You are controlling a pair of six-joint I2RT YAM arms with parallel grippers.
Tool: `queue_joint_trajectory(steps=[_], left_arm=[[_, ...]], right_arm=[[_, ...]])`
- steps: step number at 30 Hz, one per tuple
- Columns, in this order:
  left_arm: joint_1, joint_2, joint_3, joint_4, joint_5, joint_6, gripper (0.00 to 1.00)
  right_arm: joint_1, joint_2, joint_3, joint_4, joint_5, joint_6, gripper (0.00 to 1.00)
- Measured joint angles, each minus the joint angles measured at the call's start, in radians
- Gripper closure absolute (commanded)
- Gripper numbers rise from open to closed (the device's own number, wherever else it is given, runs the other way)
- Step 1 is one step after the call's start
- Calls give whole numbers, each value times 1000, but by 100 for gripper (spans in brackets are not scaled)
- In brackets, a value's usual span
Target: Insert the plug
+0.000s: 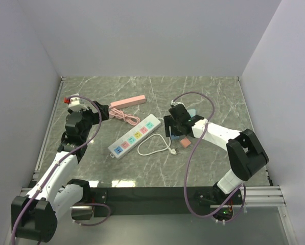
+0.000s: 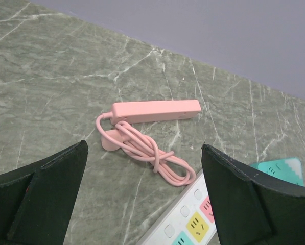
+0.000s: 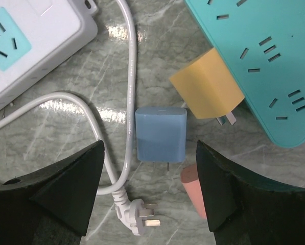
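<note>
Tabletop (image 3: 157,46): grey-green marble-patterned slab, smooth and polished, with bright glare patches beside the white cable (image 3: 130,76), whose sheath looks like smooth, slightly shiny plastic. Centre of the right wrist view, blue plug (image 3: 160,133): smooth matt plastic shell, two thin bare-metal prongs; yellow plug (image 3: 206,84) to its upper right, same matt plastic, metal prongs; teal power strip (image 3: 264,51) at upper right and white power strip (image 3: 24,41) at upper left, both smooth hard plastic, the white one faintly glossy. Centre of the left wrist view: pink power strip (image 2: 157,111) in satin-smooth plastic, pink cable (image 2: 152,153) smooth-sheathed with a soft sheen.
</note>
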Motion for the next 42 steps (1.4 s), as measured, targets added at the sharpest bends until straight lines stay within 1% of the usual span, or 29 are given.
queue_joint_trajectory(steps=[3, 6, 13, 20, 27, 42], left_arm=[[0, 0, 0, 0, 1, 0, 1], [0, 0, 0, 0, 6, 0, 0], [0, 0, 0, 0, 14, 0, 1], [0, 0, 0, 0, 17, 0, 1], [0, -1, 0, -2, 23, 0, 1], [0, 2, 0, -6, 34, 0, 1]], right_arm=[[0, 13, 2, 0, 12, 8, 22], [0, 36, 3, 0, 21, 12, 27], [0, 43, 4, -7, 53, 26, 34], [2, 45, 16, -33, 63, 29, 35], [9, 104, 85, -104, 59, 31, 34], [28, 107, 86, -129, 16, 74, 35]])
